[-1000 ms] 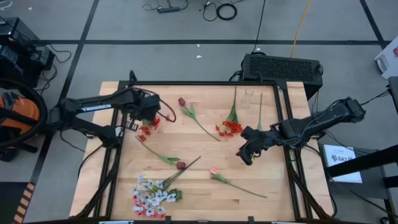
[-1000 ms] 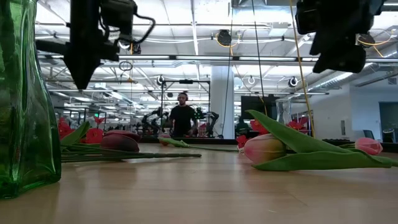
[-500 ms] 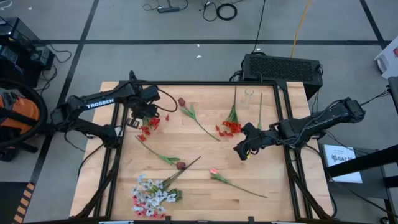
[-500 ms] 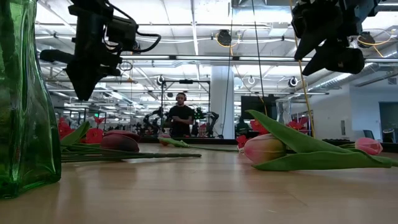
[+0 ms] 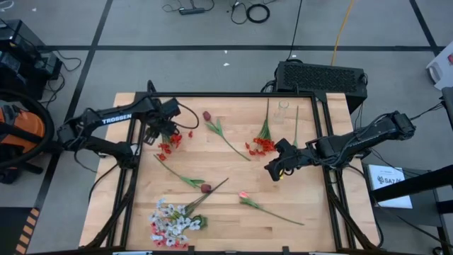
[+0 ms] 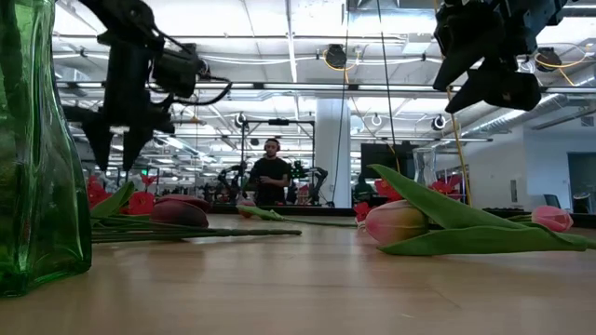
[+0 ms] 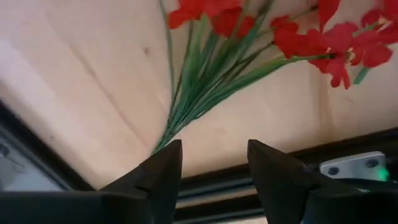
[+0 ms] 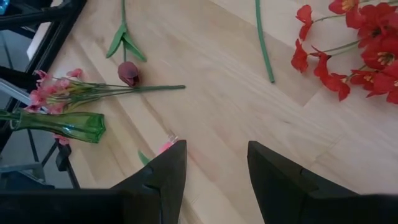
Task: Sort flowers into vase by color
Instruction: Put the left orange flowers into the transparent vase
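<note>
High view: left gripper [image 5: 157, 132] has lowered near the table's left edge; red flower cluster [image 5: 168, 145] lies just ahead of it. Low view: its fingers have spread apart, empty. Left wrist view: stems fan beyond the open fingertips. Right gripper [image 5: 273, 170] hovers unchanged, part-open, empty.

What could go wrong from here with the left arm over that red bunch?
The left end effector hangs open above the stem end of the red flower cluster, close to the table frame; descending there could strike the frame. The stems fan out, so a pinch may catch only some. The right end effector hovers open, empty, near another red cluster.
</note>
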Robot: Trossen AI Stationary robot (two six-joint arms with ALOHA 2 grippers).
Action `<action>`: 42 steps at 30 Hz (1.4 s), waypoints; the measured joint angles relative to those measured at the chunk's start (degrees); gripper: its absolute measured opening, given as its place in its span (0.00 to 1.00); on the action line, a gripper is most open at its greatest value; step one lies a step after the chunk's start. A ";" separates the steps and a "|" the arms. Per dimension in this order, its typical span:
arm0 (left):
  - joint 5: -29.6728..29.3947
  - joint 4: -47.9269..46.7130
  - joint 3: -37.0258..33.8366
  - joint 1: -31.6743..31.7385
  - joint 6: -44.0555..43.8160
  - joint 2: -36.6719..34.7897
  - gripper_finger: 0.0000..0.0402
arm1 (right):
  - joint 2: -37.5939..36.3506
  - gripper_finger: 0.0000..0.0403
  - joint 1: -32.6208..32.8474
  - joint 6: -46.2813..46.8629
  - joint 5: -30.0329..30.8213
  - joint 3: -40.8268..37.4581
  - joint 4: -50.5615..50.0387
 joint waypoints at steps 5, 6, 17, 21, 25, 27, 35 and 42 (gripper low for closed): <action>-0.11 5.98 -4.27 0.09 2.29 0.00 0.48 | 0.00 0.40 0.00 -0.53 0.00 0.00 -0.06; 0.03 7.23 -4.89 0.16 2.93 0.00 0.48 | 0.00 0.40 0.00 -0.53 0.01 0.00 -0.06; -0.69 14.35 -7.78 0.16 9.97 2.38 0.48 | 0.00 0.40 0.02 -0.77 1.24 0.00 0.20; -0.86 15.14 -7.78 0.16 10.37 6.47 0.48 | 0.00 0.40 0.02 -0.69 1.24 0.00 0.31; -0.90 18.37 -7.78 0.16 10.33 10.94 0.48 | 0.00 0.40 0.02 -0.56 1.33 0.00 0.31; -1.06 21.06 -7.74 0.16 9.83 12.88 0.47 | 0.00 0.40 0.02 -0.56 1.42 0.00 0.31; -1.43 20.87 -7.50 0.10 9.20 15.45 0.14 | 0.00 0.40 0.02 -0.55 4.11 0.00 0.28; -0.87 18.81 -4.84 -1.72 3.83 8.15 0.02 | 0.00 0.40 0.02 0.15 5.66 0.00 0.53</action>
